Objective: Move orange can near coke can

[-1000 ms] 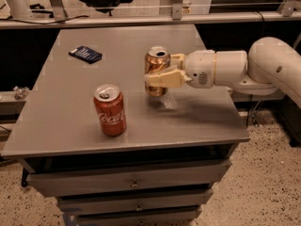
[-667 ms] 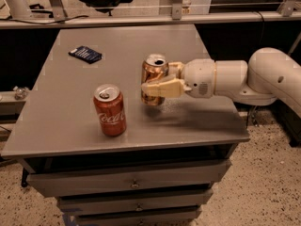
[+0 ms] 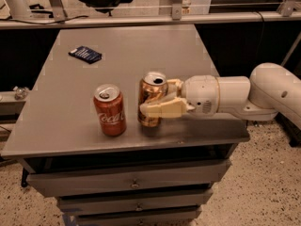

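Orange can: copper-orange and shiny, with a silver top whose opening shows; held upright just above the worktop, just to the right of the coke can, with a narrow gap between the two.
Coke can: red with white script and a silver top; upright near the front edge of the worktop; the landmark for all entries here.
Claw: pale cream, reaching in from the right of the coke can; it pinches the orange can about its middle, one finger across the can's front face, the other behind it.
Arm: white, in rounded segments, lying level to the right of the coke can and passing beyond the worktop's right edge.
Worktop: grey and flat; it carries the coke can.
Blue packet: dark and flat, lying well behind the coke can and a little to its left.
Drawers: grey, with small knobs, stacked under the worktop below the coke can.
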Robot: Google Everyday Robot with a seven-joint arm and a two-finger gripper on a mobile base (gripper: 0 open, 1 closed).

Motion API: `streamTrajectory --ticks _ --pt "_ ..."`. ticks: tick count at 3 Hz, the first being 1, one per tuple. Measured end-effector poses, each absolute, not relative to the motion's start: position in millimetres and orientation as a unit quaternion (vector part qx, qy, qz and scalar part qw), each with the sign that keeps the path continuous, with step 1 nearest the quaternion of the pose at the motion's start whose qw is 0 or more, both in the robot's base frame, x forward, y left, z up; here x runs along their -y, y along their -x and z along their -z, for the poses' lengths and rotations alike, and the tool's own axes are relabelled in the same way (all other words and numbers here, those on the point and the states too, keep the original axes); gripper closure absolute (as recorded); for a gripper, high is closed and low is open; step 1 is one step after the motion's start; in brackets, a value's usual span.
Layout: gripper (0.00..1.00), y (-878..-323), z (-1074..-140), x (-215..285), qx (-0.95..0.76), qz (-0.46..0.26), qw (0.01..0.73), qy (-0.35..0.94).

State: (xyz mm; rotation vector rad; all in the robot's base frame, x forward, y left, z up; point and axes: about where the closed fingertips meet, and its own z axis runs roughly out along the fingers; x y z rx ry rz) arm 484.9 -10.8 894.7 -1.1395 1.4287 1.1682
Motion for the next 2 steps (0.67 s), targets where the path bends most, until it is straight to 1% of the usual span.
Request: streamTrajectory --ticks 1,2 --pt "1.0 -465.1 -882.9 7.0 -0.565 -0.495 0.446 0.487" --pt "1.0 -458.3 -873.8 -0.8 -0.549 -0.501 0.435 0.508"
